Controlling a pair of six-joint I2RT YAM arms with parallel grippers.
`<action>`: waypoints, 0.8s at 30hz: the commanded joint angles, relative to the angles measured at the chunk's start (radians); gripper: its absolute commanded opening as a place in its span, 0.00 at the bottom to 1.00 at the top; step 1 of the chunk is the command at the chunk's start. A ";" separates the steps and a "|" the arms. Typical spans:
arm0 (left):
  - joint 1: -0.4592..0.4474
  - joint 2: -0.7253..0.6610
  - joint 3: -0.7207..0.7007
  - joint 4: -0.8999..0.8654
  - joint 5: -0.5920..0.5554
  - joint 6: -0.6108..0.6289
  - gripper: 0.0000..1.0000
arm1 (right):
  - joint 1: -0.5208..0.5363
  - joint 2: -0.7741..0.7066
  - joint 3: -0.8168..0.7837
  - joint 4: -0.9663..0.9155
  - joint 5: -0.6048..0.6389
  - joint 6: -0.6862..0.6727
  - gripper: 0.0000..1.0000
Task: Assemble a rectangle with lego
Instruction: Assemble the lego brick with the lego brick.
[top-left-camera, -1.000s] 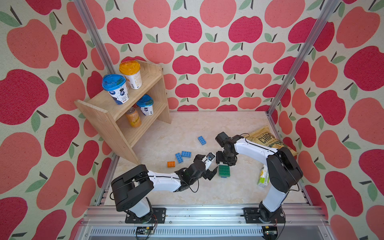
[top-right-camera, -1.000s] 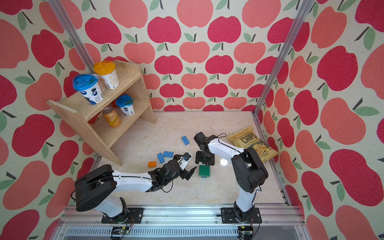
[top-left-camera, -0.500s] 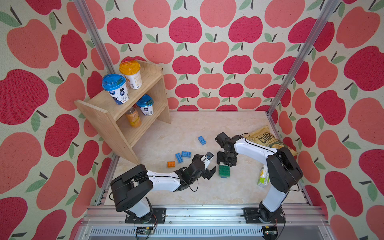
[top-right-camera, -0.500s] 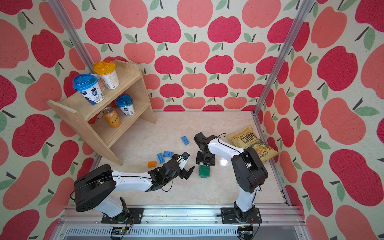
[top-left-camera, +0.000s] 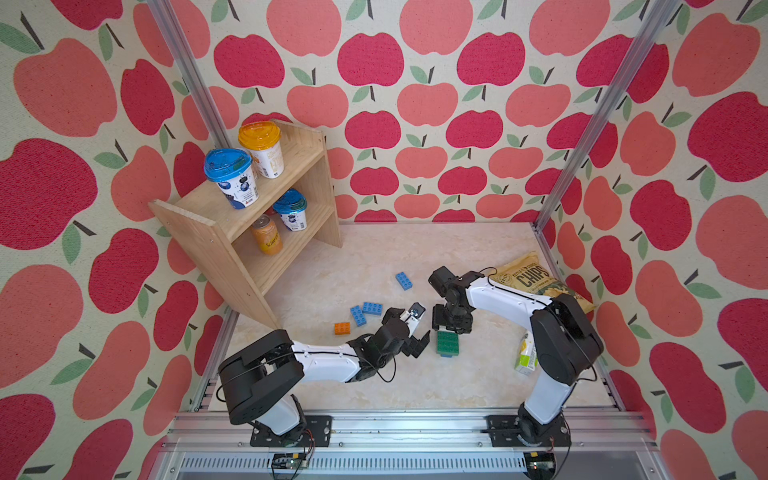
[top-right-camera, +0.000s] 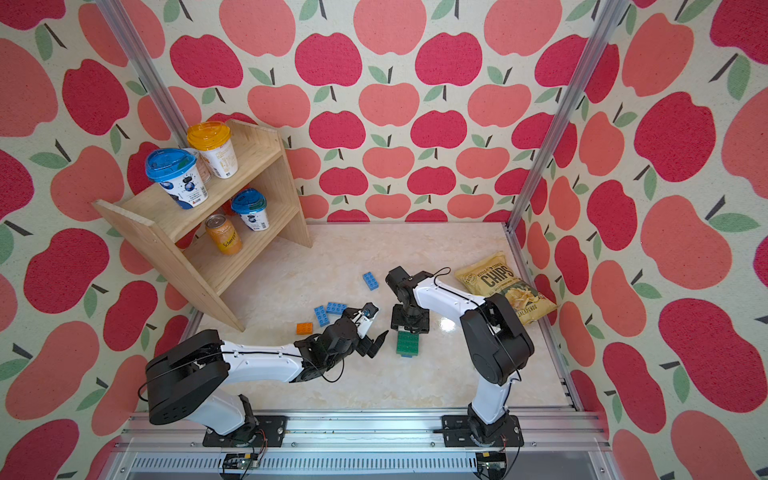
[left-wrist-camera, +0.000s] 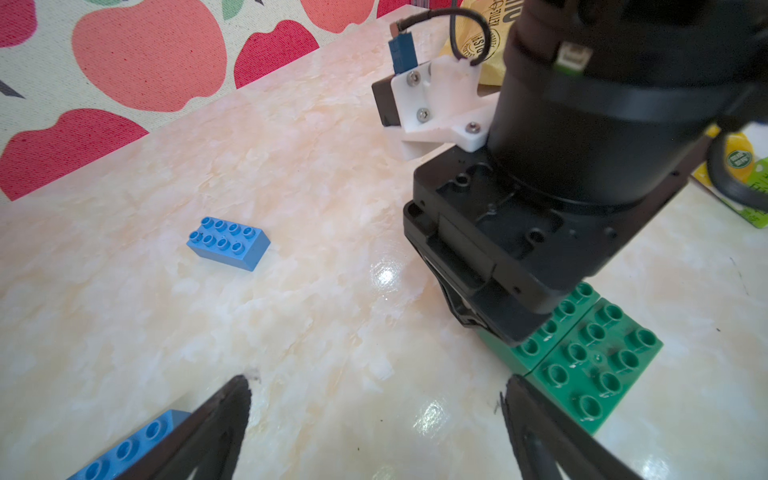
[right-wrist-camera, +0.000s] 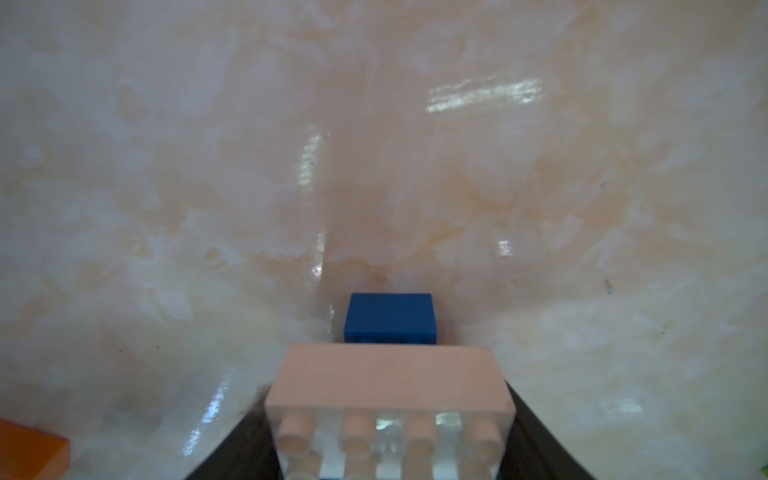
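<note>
Two green lego bricks (top-left-camera: 448, 344) lie joined side by side on the floor, also in the left wrist view (left-wrist-camera: 590, 357). My right gripper (top-left-camera: 451, 326) points down at their far end, shut on a white brick (right-wrist-camera: 390, 382). A dark blue brick face (right-wrist-camera: 390, 318) shows just past it. My left gripper (top-left-camera: 419, 345) hovers just left of the green bricks, open and empty (left-wrist-camera: 376, 386). Loose blue bricks (top-left-camera: 403, 281) (top-left-camera: 372, 308) (top-left-camera: 356, 316) and an orange one (top-left-camera: 342, 328) lie to the left in both top views.
A chips bag (top-left-camera: 528, 278) lies at the right wall, with a small juice carton (top-left-camera: 525, 357) nearer the front. A wooden shelf (top-left-camera: 249, 232) with cups and a can stands at the back left.
</note>
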 joint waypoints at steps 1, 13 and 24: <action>0.006 -0.011 0.001 -0.026 -0.016 -0.018 0.97 | 0.007 0.018 -0.015 -0.016 0.016 0.024 0.41; 0.009 -0.011 0.010 -0.044 -0.027 -0.018 0.97 | 0.007 0.023 -0.042 -0.009 0.015 0.038 0.41; 0.010 -0.023 0.010 -0.064 -0.043 -0.018 0.97 | 0.009 0.033 -0.109 0.024 0.005 0.080 0.40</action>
